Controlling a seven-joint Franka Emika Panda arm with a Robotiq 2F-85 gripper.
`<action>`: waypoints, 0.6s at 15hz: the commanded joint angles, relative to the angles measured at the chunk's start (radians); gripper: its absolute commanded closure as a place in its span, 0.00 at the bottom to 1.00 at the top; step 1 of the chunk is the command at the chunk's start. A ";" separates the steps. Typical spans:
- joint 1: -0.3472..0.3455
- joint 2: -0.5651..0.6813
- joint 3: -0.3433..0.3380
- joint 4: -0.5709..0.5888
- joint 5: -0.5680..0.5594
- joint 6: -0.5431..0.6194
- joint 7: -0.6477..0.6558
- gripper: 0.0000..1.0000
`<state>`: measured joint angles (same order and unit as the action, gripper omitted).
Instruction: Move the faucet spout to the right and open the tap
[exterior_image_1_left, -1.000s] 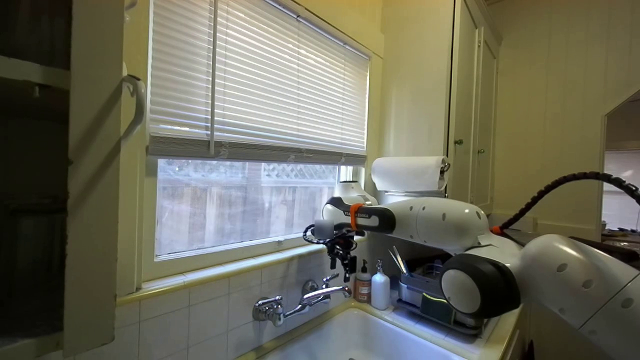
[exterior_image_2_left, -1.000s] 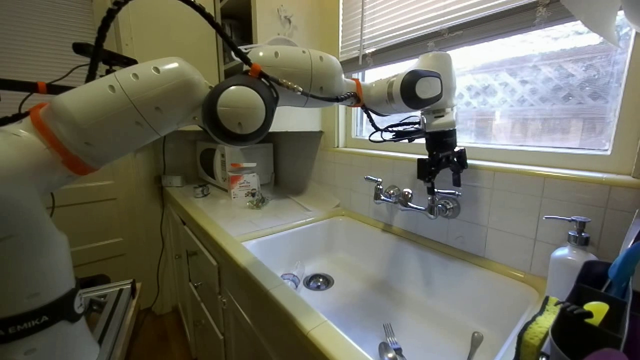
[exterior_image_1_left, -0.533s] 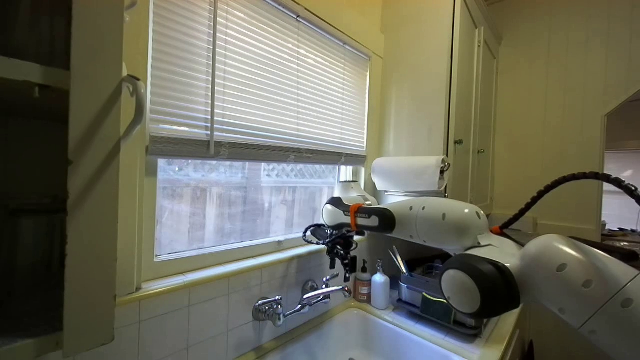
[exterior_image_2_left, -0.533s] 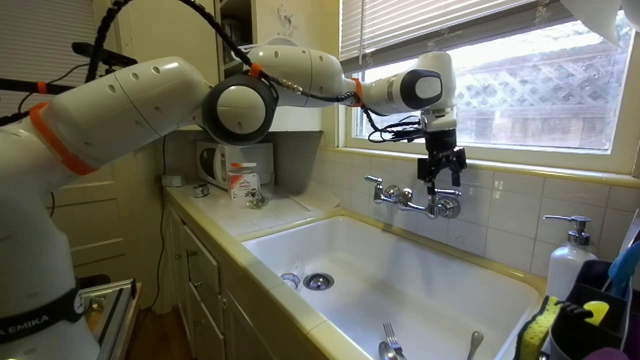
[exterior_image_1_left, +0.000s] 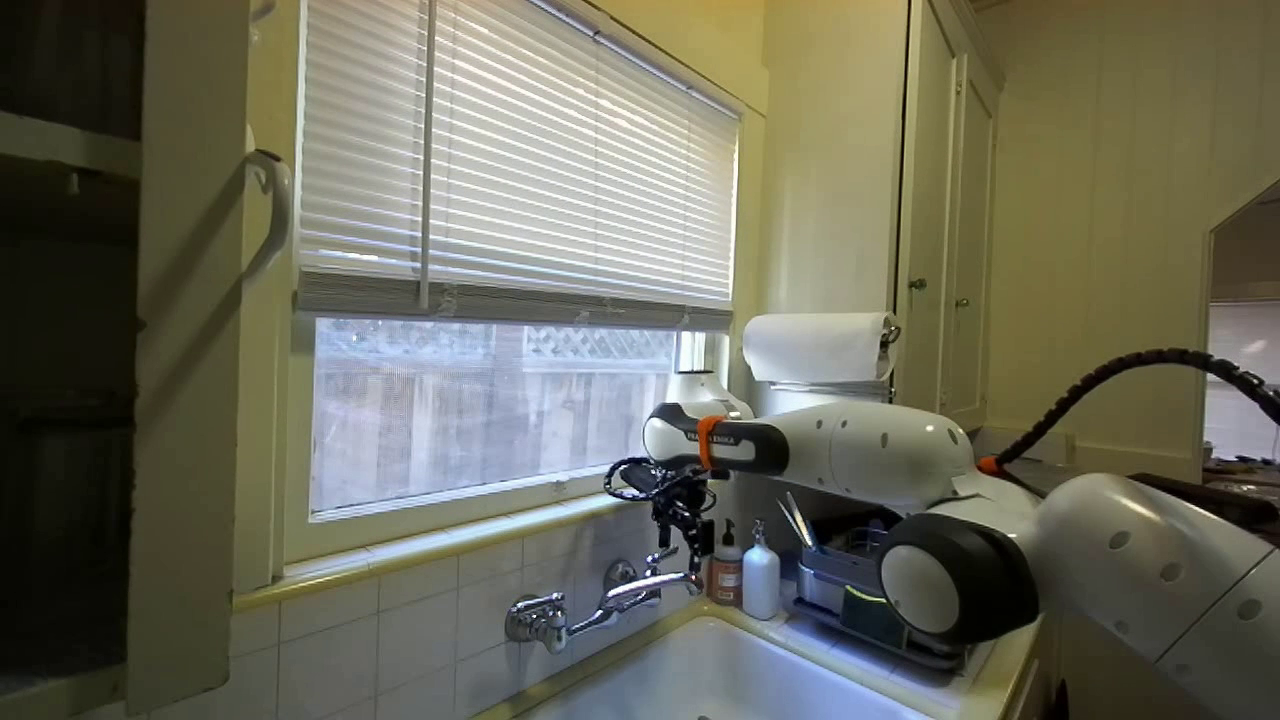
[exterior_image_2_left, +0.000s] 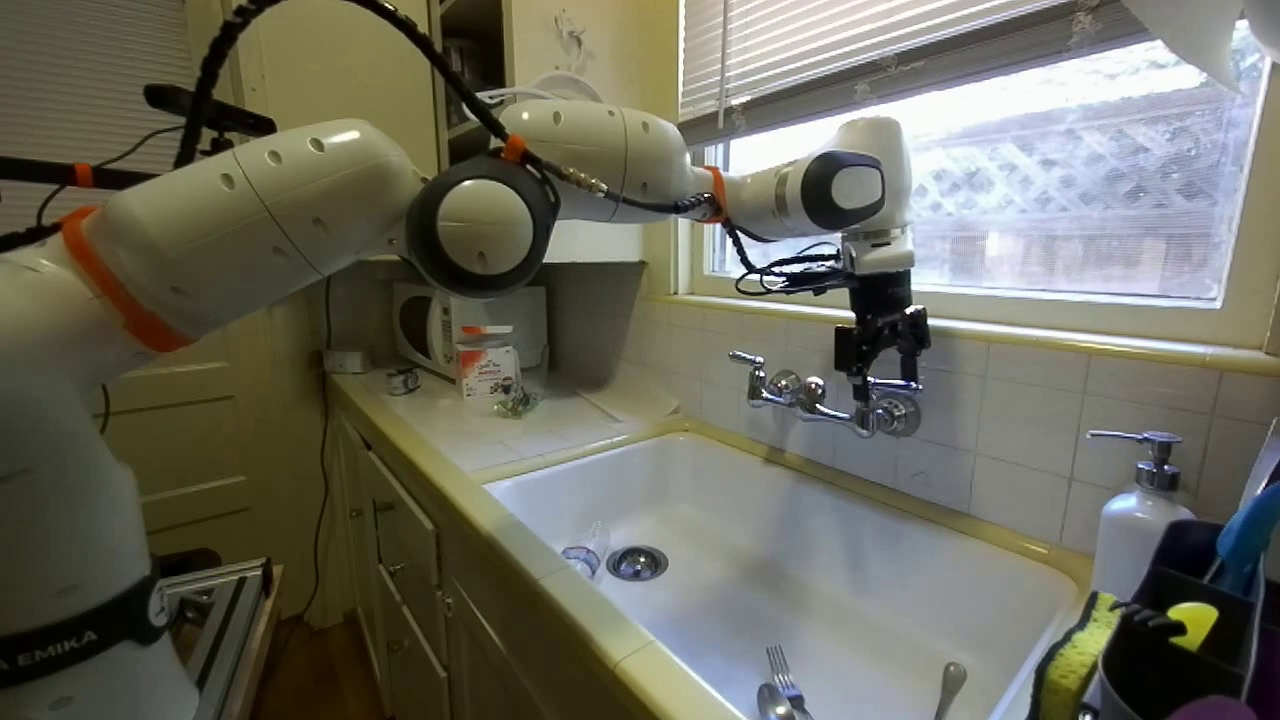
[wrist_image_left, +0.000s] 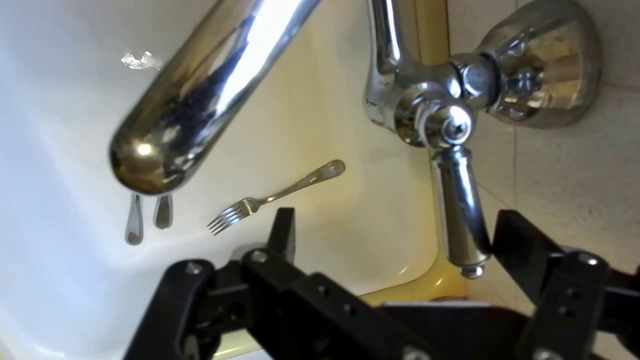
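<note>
The faucet spout (wrist_image_left: 200, 110) is a shiny chrome tube running diagonally across the upper left of the wrist view; it also shows in an exterior view (exterior_image_1_left: 650, 586), pointing over the sink. A stubby chrome handle (wrist_image_left: 460, 210) of the faucet stands between my fingers in the wrist view, and in both exterior views (exterior_image_2_left: 897, 384) it is just at my fingertips. My gripper (wrist_image_left: 400, 237) points down and is open, its fingers wide apart. The right finger in the wrist view is very close to the handle's end; I cannot tell whether it touches. The spout lies outside the jaws.
The white sink (exterior_image_2_left: 850, 600) lies below, with a fork (wrist_image_left: 300, 185) and other cutlery in it. The tiled wall and window sill (exterior_image_1_left: 450, 540) are close behind the gripper. Soap bottles (exterior_image_1_left: 760, 580) and a dish rack (exterior_image_1_left: 870, 610) stand beside the sink.
My arm and gripper have moved down slightly in the last half second, bringing the fingertips lower at the faucet handle. The spout and handles have not visibly moved.
</note>
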<state>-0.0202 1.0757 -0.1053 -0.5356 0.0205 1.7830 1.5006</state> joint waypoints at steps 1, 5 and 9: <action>0.008 0.005 -0.009 0.001 -0.012 -0.043 0.004 0.00; 0.004 -0.045 0.011 -0.032 0.009 -0.186 -0.014 0.00; 0.000 -0.069 0.025 -0.033 0.013 -0.396 -0.033 0.00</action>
<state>-0.0152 1.0349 -0.0924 -0.5359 0.0204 1.5226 1.4839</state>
